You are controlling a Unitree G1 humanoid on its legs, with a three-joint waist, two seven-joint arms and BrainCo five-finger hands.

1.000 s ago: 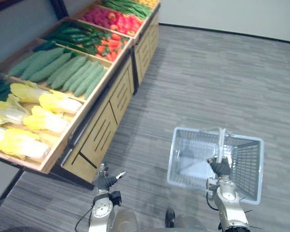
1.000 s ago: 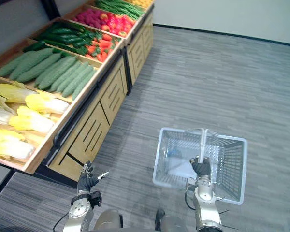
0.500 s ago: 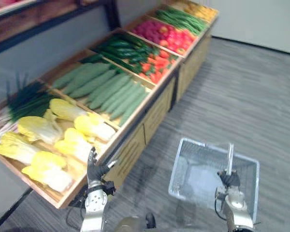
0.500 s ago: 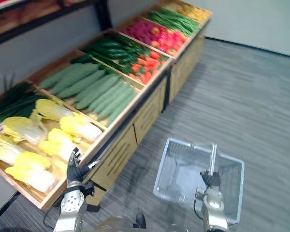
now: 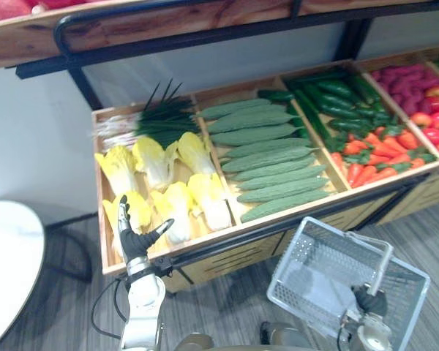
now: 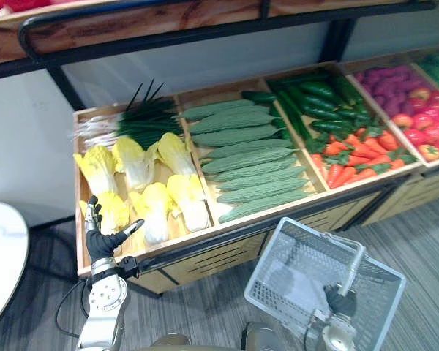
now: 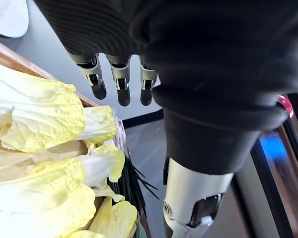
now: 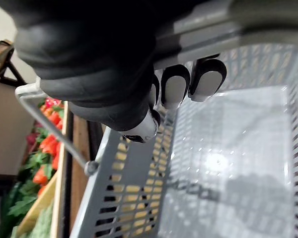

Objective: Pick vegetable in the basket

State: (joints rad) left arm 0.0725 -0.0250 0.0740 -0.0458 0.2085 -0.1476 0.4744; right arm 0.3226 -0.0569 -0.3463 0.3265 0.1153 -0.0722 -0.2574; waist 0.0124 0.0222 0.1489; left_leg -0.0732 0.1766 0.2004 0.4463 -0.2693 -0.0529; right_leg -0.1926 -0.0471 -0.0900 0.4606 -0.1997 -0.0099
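Note:
A wooden stall holds yellow-white cabbages (image 5: 157, 162), pale green gourds (image 5: 267, 155), dark cucumbers (image 5: 329, 99), orange-red carrots (image 5: 377, 150) and green onions (image 5: 155, 121). My left hand (image 5: 135, 240) is raised and open, fingers straight, over the front edge of the cabbage crate beside one cabbage; the left wrist view shows its fingers (image 7: 121, 82) above the cabbage leaves (image 7: 35, 116), touching none. The grey plastic basket (image 5: 344, 235) hangs low at the right and looks to hold nothing. My right hand (image 5: 371, 300) is shut on its handle, fingers (image 8: 176, 84) curled round the bar.
A white round table (image 5: 7, 256) stands at the left, close to the stall's corner. An upper shelf with a black rail (image 5: 168, 33) overhangs the crates. Grey striped floor (image 5: 227, 311) lies between me and the stall's front.
The view has swung left to face the stall head-on. My left hand now stands at the cabbage crate's front edge, still open. The right hand still holds the basket handle.

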